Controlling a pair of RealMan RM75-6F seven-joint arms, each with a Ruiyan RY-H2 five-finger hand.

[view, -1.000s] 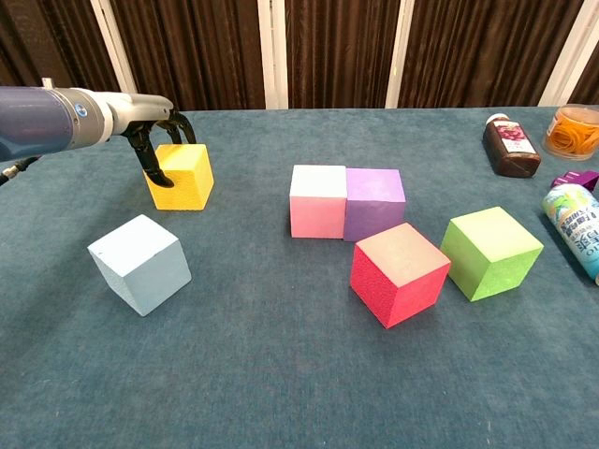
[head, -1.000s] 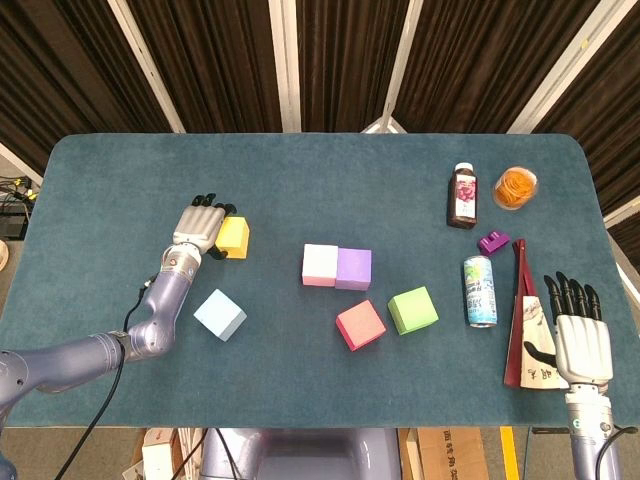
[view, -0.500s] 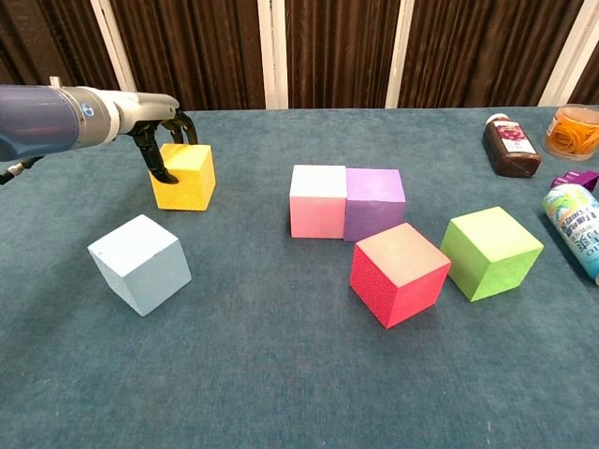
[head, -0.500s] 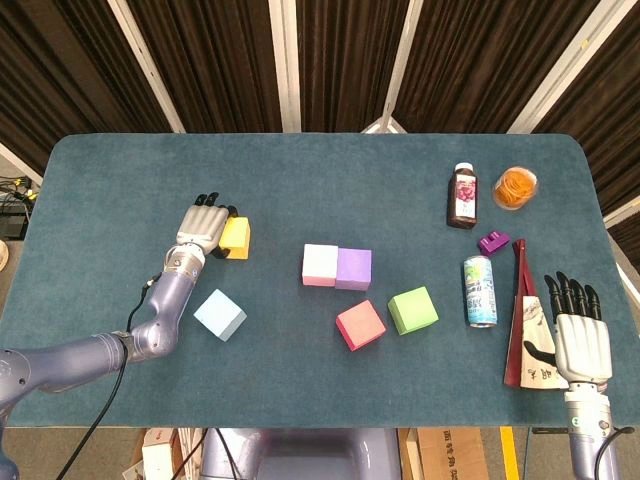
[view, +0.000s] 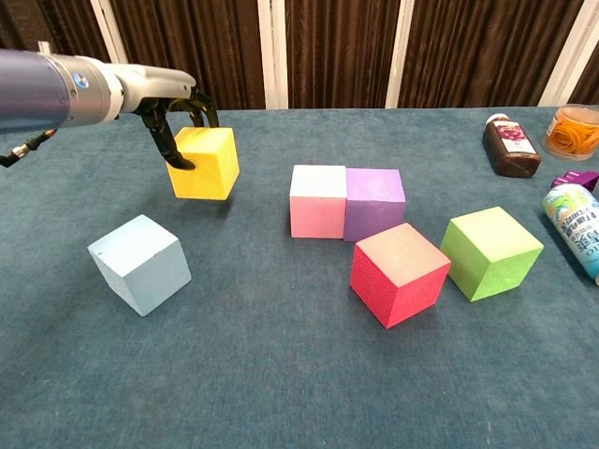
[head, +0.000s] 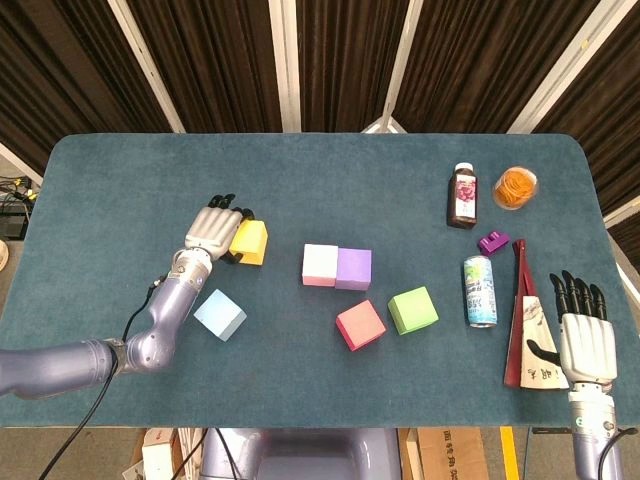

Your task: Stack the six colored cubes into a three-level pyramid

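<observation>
Six foam cubes lie on the teal table (head: 120,180), and one of them, the yellow cube (view: 205,163), is gripped by the left hand (head: 212,229), whose dark thumb presses its front face and fingers its back face while the cube sits to the hand's right. In the chest view the yellow cube hangs slightly tilted above the cloth with a shadow beneath it, clear of the table. Compared with the frames a second and half a second ago, the hand and cube have risen and shifted rightward, toward the middle of the table; before, the cube rested on the cloth further left. The light blue cube (view: 140,263) sits just below and left of the held cube, well apart from it. The pink cube (view: 318,200) and purple cube (view: 374,203) stand touching side by side at the centre; the red cube (view: 399,273) lies in front of them, just beside the purple one, and the green cube (view: 490,252) is near its right. None of these have moved. The right hand (head: 584,336) rests at the table's right edge with its fingers straight and apart, holding nothing, beside a folded fan (head: 527,330); it has stayed in place. A drink can (head: 481,290), a dark bottle (head: 463,196) and a tub of orange rubber bands (head: 515,187) sit further back on the right.
</observation>
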